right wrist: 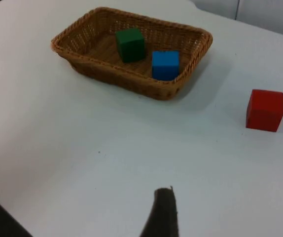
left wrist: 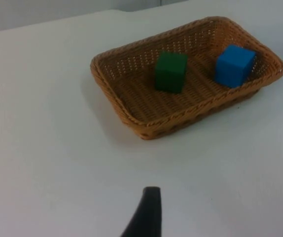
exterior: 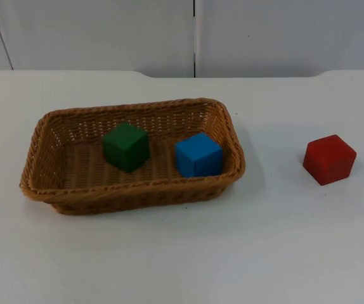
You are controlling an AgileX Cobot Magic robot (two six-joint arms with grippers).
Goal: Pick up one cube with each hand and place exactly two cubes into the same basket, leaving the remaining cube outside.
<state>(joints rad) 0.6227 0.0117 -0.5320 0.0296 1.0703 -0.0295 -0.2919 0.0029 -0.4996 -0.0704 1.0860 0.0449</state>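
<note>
A woven brown basket [exterior: 42,136] [left wrist: 122,106] [right wrist: 191,37] stands left of the table's middle. Inside it a green cube [exterior: 126,147] [left wrist: 171,72] [right wrist: 130,44] rests near the centre. A blue cube [exterior: 198,155] [left wrist: 234,65] [right wrist: 165,64] sits by the basket's right end. A red cube [exterior: 329,159] [right wrist: 265,109] lies alone on the table, well to the right of the basket. My left gripper [left wrist: 149,215] waits drawn back, high above bare table on the basket's left side. My right gripper [right wrist: 163,212] is moving, back from the basket and the red cube.
The white table [exterior: 182,253] ends at a grey partition wall [exterior: 106,31] behind the basket. Bare table lies in front of the basket and between it and the red cube.
</note>
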